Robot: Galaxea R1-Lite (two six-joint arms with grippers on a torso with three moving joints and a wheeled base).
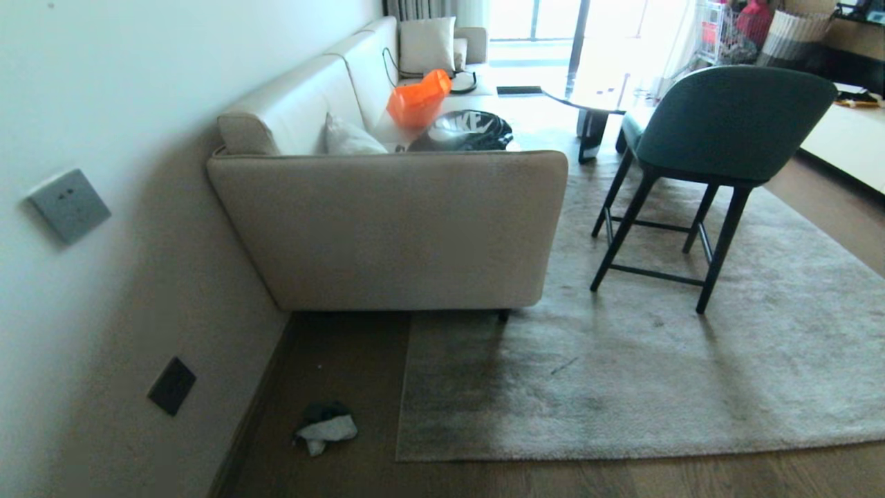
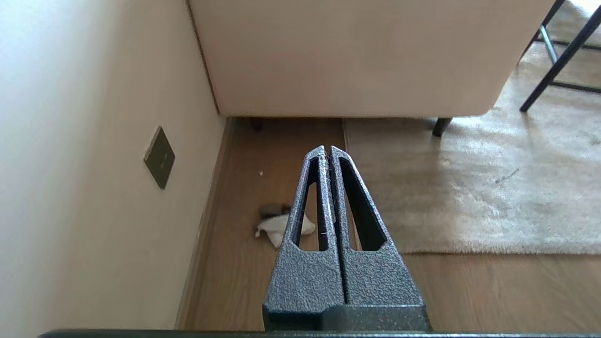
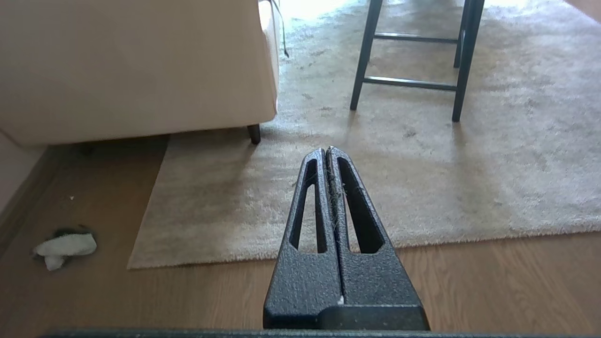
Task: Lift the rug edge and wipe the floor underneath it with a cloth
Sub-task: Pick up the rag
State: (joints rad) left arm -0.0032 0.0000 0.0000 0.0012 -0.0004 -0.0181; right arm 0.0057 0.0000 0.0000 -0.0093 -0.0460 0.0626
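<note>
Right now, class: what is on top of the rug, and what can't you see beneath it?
On the rug stand a dark green chair and one sofa foot. It lies flat, so the wood floor beneath is covered. The cloth lies off it, beside its corner.

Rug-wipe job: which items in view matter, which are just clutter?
Job:
- rug, lying flat
- floor, bare strip between rug and wall
- cloth, crumpled on that strip near the baseboard
- left gripper and right gripper, both shut, holding nothing

Clutter:
- sofa
- orange bag and black backpack on it
- green chair
</note>
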